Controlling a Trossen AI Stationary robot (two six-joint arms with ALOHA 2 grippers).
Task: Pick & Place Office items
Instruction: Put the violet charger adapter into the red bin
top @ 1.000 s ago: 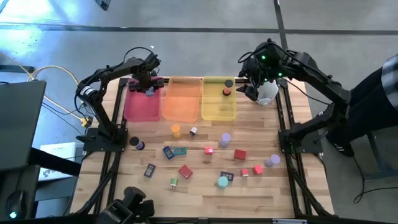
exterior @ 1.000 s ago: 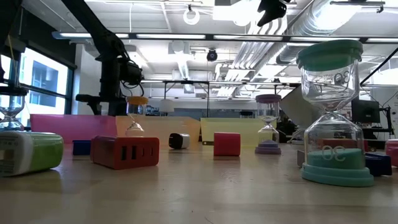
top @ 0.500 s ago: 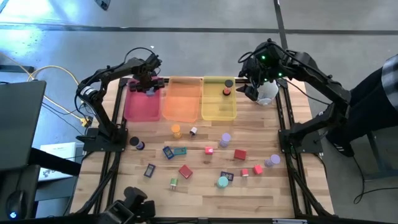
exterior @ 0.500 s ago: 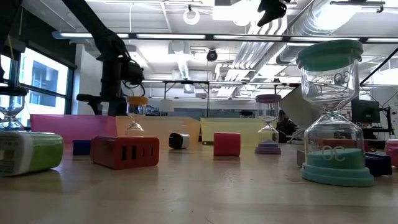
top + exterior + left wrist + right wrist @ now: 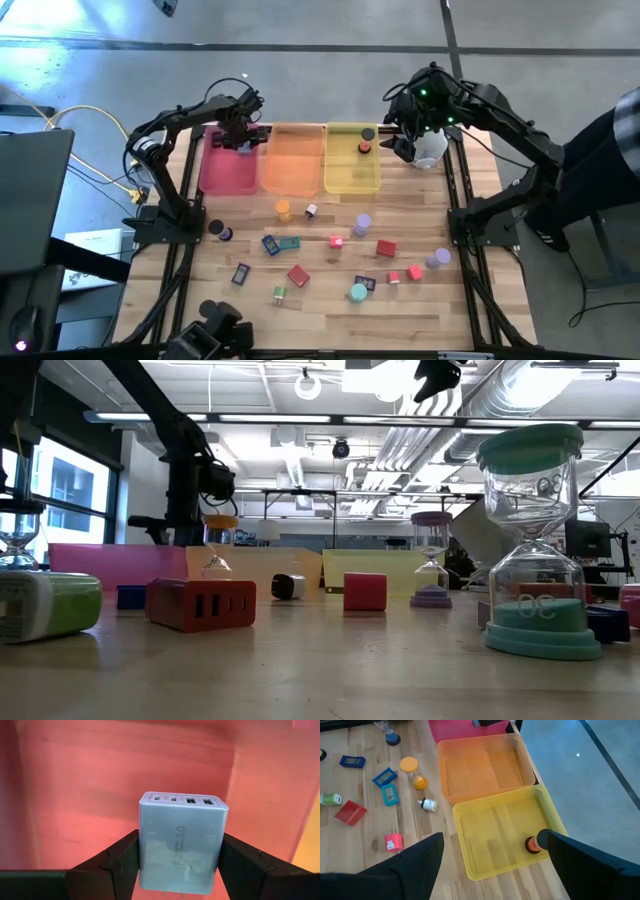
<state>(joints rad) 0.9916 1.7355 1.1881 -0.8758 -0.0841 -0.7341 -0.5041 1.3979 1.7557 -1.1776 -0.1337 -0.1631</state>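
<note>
We judge sorting barely begun: our left gripper (image 5: 175, 865) clamps a white USB charger block (image 5: 181, 842) over the translucent pink tray (image 5: 228, 165) at upper left, our right gripper (image 5: 490, 852) gapes wide and empty above the translucent yellow tray (image 5: 470, 855) holding one small orange-and-black cylinder (image 5: 533, 844), and many pieces remain on the wooden table (image 5: 320, 305).

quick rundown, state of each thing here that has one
left pincer: shut on the white usb charger, over the pink tray
right pincer: open, empty, above the yellow tray
yellow tray: holds one small orange-and-black piece
orange tray: nothing seen in it
teal hourglass: upright on the table
red usb charger: lying on its side
</note>
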